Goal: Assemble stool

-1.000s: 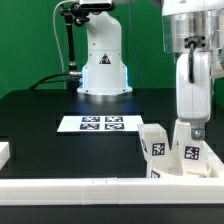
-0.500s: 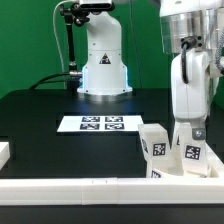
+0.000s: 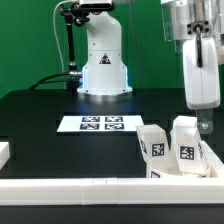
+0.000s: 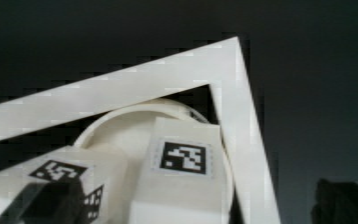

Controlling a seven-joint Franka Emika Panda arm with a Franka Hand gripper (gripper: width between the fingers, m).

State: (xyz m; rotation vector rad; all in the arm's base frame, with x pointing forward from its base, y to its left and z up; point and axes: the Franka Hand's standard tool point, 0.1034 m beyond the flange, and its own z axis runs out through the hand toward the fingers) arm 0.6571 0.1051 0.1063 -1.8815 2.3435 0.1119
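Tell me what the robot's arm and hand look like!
The arm is smooth, rounded and white, with a silvery band near the top. Its hand ends in small dark tips. A chunky white base with a black cable stands behind.

No readable text anywhere, only black-and-white square tags (image 3: 186, 153)

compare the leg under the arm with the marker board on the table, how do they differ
The leg is a blocky piece standing upright by the border rail; the marker board lies thin and flat mid-table. The leg shows one tag, the marker board two rows of two. Both are white with black-and-white tags.
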